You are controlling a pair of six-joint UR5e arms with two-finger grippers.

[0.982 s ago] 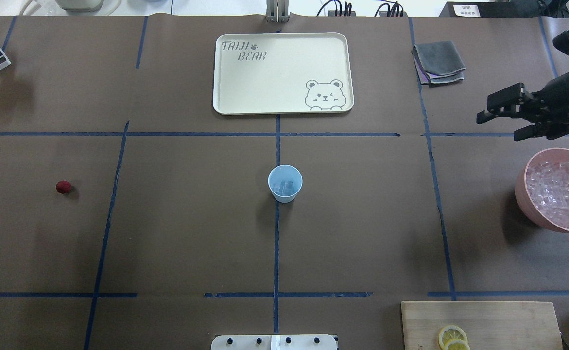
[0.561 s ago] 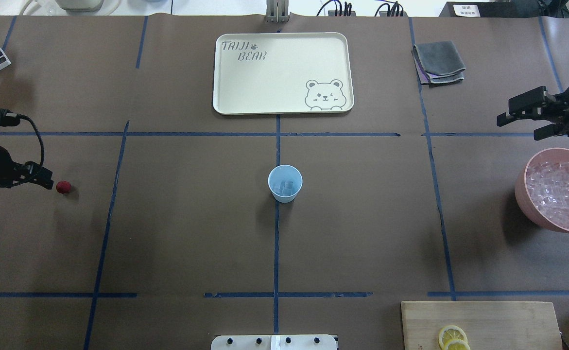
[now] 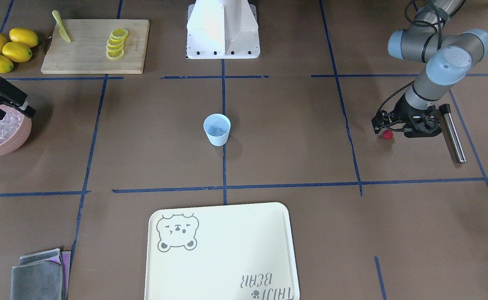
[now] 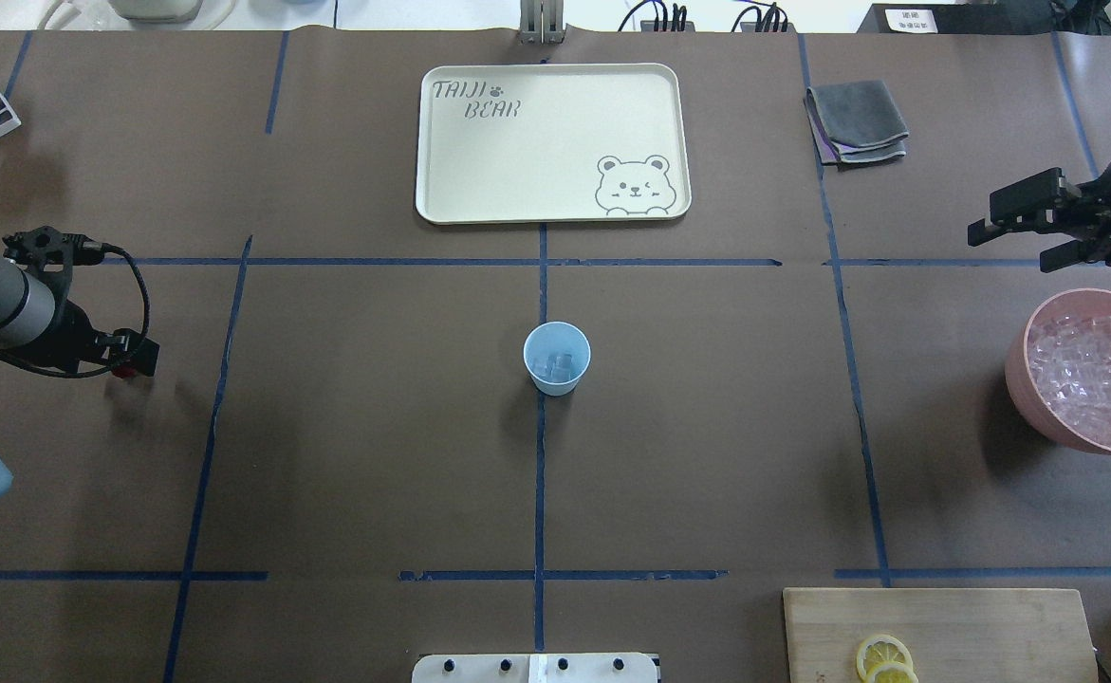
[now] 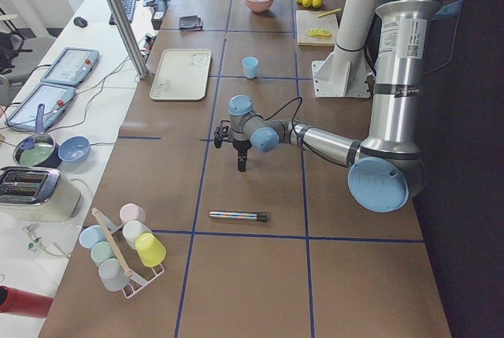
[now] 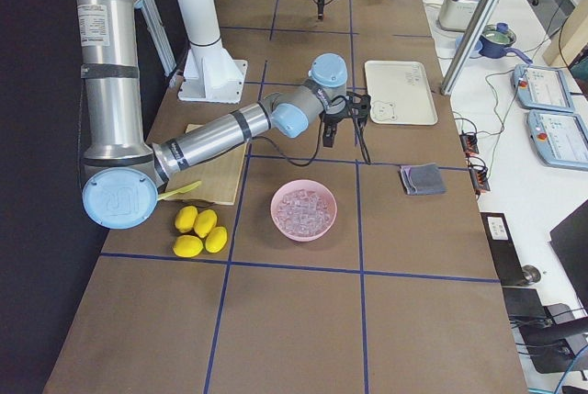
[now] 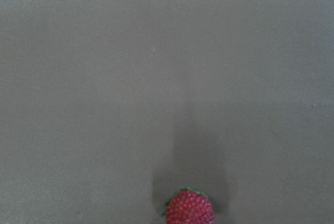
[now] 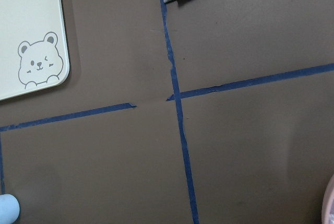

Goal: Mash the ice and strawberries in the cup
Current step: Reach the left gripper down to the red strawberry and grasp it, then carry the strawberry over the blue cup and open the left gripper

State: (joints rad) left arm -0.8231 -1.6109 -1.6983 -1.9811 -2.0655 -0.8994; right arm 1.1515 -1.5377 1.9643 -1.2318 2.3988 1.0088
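The pale blue cup point(image 4: 556, 359) stands upright at the table's centre, with a few ice cubes point(image 4: 555, 365) in its bottom. The dark red strawberry point(image 3: 388, 134) lies on the table at my far left. My left gripper point(image 4: 138, 359) hangs right over the berry, almost hiding it from overhead, and it is open. The left wrist view shows the strawberry point(image 7: 189, 208) at its bottom edge and no fingers. My right gripper point(image 4: 1039, 228) hovers open and empty beyond the pink bowl point(image 4: 1020, 370), which is heaped with ice.
A cream bear tray point(image 4: 550, 142) lies at the far centre and a folded grey cloth point(image 4: 856, 121) at the far right. A cutting board point(image 4: 939, 631) with lemon slices sits near right, with lemons point(image 3: 8, 49) beside it. A metal rod point(image 3: 452, 133) lies just left of the berry.
My left arm has come in from the left edge and its gripper now covers the strawberry. My right gripper drew back to the right and has since stayed nearly still.
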